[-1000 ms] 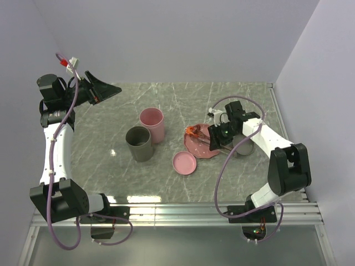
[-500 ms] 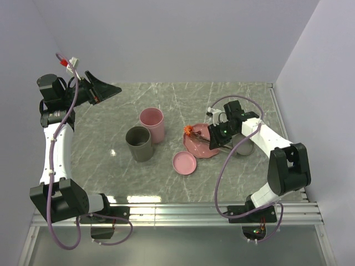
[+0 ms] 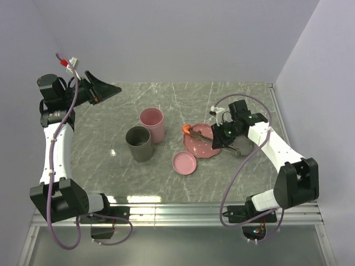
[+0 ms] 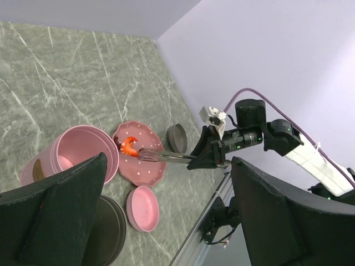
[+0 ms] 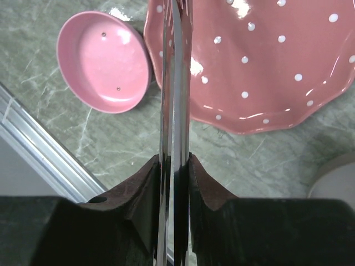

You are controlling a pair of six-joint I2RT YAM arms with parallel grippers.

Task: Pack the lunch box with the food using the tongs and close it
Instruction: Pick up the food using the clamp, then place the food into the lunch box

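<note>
Right claw (image 3: 219, 138) clamps the tongs (image 3: 202, 136), tips pinching the shrimp (image 3: 187, 129) at the plate (image 3: 199, 151) rim; left claw (image 3: 104, 88) gapes empty.

Pink white-dotted plate (image 3: 198, 149) on green-grey marble table (image 3: 249, 100)

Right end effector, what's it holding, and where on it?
The tongs, clamped across both arms well back from the tips, which pinch the orange shrimp.

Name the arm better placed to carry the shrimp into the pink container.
Right. Its claw grips the tongs, whose tips hold the shrimp near the pink container. The left claw is open, empty, far off at the back.
</note>
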